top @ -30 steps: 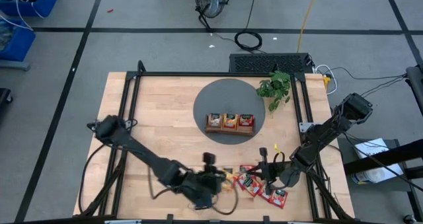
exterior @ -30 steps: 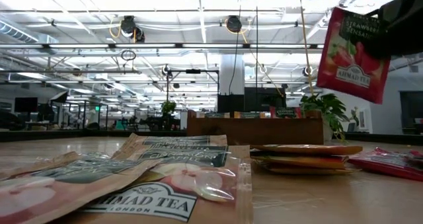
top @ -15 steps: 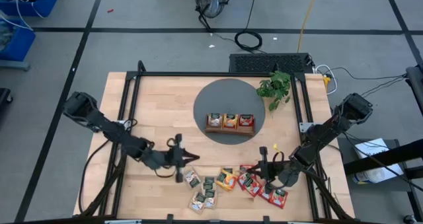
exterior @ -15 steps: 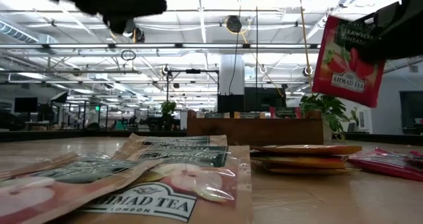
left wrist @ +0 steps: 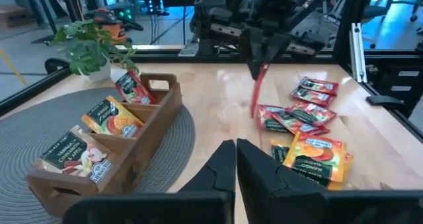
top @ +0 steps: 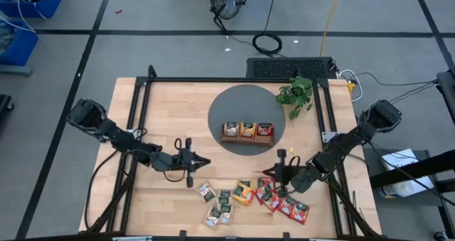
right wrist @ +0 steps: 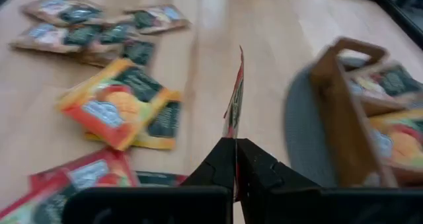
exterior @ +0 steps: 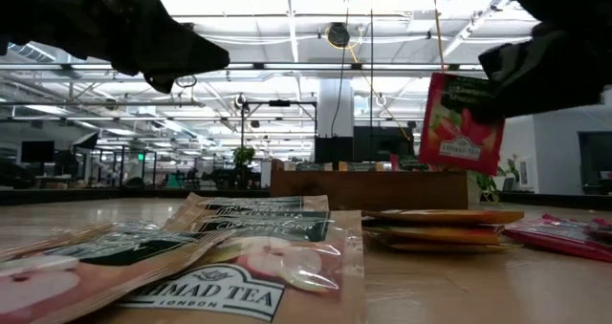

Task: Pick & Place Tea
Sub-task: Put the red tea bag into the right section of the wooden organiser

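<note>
Red sachet [exterior: 463, 123] hangs upright, pinched at its top edge in the right claw [top: 277, 171], clear of the table [top: 178, 109]. Below and just behind that claw: red sachets [top: 284, 200]; orange ones [top: 242, 193] beside them, pale ones [top: 217, 204] farther off. Tray [top: 247, 133] on the grey mat [top: 227, 106] lies ahead. Left claw [top: 205, 162] clenched, empty, hovering opposite the right.

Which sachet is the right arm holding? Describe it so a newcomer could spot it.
Start at the wooden tray on the round grey mat. Toward the table's near right, above the red pile, the right gripper pinches a red strawberry tea sachet. It alone hangs in the air; every other loose sachet lies flat.
</note>
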Robot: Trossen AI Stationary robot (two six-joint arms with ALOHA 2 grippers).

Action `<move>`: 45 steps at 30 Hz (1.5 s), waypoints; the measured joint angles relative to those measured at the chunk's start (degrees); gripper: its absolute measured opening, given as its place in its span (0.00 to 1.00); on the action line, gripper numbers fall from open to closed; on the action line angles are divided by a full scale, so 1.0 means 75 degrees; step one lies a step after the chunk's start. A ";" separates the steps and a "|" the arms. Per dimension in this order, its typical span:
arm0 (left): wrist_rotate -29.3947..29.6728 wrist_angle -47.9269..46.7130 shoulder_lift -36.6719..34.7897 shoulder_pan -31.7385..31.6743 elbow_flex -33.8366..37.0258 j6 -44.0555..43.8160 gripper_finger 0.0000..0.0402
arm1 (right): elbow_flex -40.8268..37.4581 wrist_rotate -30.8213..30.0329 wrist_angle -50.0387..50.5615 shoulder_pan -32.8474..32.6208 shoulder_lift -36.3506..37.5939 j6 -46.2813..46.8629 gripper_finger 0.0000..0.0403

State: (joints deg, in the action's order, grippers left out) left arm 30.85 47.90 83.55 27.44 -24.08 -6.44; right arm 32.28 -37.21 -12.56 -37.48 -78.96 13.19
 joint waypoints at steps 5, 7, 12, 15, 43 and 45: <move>-0.0008 0.0039 0.0000 -0.0023 0.0000 -0.0019 0.10 | 0.0328 0.0192 0.1512 0.0673 0.0909 0.0163 0.00; -0.0024 0.0038 0.0000 -0.0025 0.0000 0.0060 0.10 | 0.0565 0.0189 0.2313 0.1002 0.1348 -0.0079 0.00; 0.0056 0.0080 0.0000 -0.0055 0.0000 0.0368 0.10 | 0.0774 0.1032 0.3764 0.2199 0.2485 -0.1021 0.00; 0.0065 0.0093 0.0000 -0.0157 0.0000 0.0415 0.10 | 0.0774 0.1958 0.4071 0.3107 0.2863 -0.1355 0.00; 0.0085 0.0370 0.0000 -0.1013 -0.0003 0.0820 0.10 | -0.0006 0.3808 0.2853 0.5627 0.2408 -0.3052 0.00; 0.0085 0.0368 0.0000 -0.1013 -0.0003 0.0779 0.10 | -0.0165 0.3982 0.2676 0.5764 0.2408 -0.3054 0.00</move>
State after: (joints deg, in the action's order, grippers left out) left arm 31.48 50.66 83.55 19.84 -24.10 -0.60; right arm 31.05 -7.34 7.51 5.75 -60.90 -9.71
